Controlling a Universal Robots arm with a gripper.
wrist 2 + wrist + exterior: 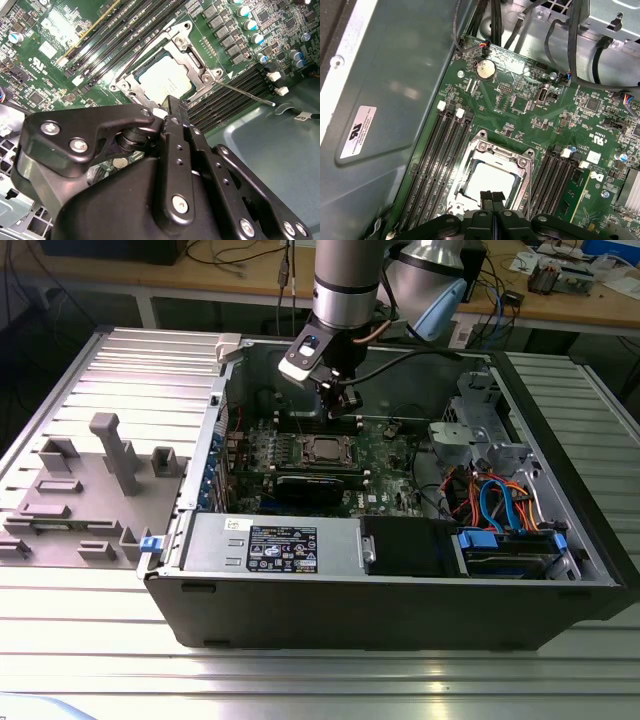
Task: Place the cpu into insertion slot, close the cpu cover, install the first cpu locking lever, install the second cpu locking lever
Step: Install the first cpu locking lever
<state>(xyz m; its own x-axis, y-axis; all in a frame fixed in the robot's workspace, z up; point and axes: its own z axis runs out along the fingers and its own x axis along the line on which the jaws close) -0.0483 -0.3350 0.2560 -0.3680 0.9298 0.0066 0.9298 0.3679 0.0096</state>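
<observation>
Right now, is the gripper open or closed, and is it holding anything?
Gripper: closed and holding nothing, close to the cpu.

Exterior view: we stand off the arm, high and well back, looking down into the whole open computer case [400, 610].
First wrist view: we ride the arm, looking close down past the gripper [491, 196] onto the motherboard [520, 100].
Second wrist view: we sit equally near, at another side of the gripper, facing the board obliquely.
Shared ground: we catch the insertion slot [309, 452] in all three views.
</observation>
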